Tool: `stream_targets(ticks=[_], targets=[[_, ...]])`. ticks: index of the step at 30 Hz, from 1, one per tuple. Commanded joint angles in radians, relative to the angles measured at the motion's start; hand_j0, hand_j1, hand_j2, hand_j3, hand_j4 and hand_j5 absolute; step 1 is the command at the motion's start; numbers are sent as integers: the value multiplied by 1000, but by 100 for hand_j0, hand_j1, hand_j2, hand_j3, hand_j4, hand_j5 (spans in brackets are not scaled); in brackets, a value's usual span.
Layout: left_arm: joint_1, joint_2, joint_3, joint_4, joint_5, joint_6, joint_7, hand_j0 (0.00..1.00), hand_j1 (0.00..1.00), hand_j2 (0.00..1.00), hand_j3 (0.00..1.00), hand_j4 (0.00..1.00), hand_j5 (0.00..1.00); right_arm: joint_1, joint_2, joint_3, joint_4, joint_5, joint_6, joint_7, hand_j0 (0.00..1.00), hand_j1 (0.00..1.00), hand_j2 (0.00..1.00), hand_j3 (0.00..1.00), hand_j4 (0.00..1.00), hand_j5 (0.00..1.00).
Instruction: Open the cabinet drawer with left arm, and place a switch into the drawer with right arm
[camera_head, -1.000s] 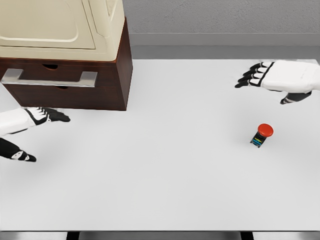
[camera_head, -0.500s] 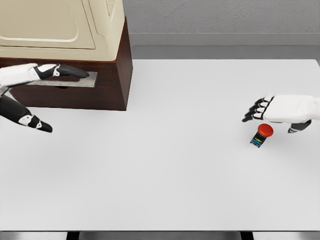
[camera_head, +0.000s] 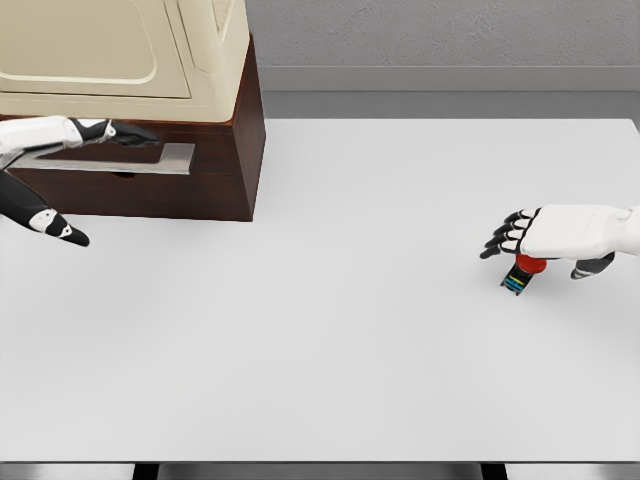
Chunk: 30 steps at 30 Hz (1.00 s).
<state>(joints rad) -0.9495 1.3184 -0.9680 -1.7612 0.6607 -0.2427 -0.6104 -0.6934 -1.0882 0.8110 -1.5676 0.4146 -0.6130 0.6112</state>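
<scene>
A dark brown cabinet (camera_head: 215, 185) with a cream top stands at the table's back left, its drawer shut behind a flat grey handle (camera_head: 150, 158). My left hand (camera_head: 85, 135) lies flat over that handle, fingers straight and open, thumb hanging below. At the right, the switch (camera_head: 518, 276), a small black body with a red button, stands on the table. My right hand (camera_head: 515, 238) hovers directly over it, palm down, fingers relaxed and open, hiding only the back part of the red button.
The white table (camera_head: 350, 330) spreads wide between cabinet and switch. Its front edge runs along the bottom of the picture. A grey wall stands behind the table.
My left hand has risen from the table to the drawer handle and drawn slightly left along it. My right hand has come down from the back right onto the switch's button.
</scene>
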Motion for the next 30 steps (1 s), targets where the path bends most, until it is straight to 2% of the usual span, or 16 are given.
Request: stream_targets(ticks=[1,9,11,12,16,23,30], targets=[[0,-1,2,2,-24,76,0,100,100,100,100,100,100,0,-1,0,0,-3,2,0,100,100,100,100,100,100],[0,-13,0,3,-55,71,0,100,100,100,100,100,100,8,10,-3,-8,-5,2,0,100,100,100,100,100,100],[-2,-19,2,9,-139,69,0,100,100,100,100,100,100,17,11,-3,-11,-5,2,0,100,100,100,100,100,100],[-2,-19,2,11,-151,63,0,100,100,100,100,100,100,17,11,-4,-11,-5,2,0,100,100,100,100,100,100],[3,-44,0,63,-156,74,0,100,100,100,100,100,100,17,11,-7,-9,-5,2,0,100,100,100,100,100,100],[8,-34,-1,77,-196,72,1,100,100,100,100,100,100,17,11,-10,-9,-5,2,0,100,100,100,100,100,100],[14,-39,-12,111,-197,71,1,100,100,100,100,100,100,17,10,-10,-9,-5,2,0,99,99,99,99,99,99]])
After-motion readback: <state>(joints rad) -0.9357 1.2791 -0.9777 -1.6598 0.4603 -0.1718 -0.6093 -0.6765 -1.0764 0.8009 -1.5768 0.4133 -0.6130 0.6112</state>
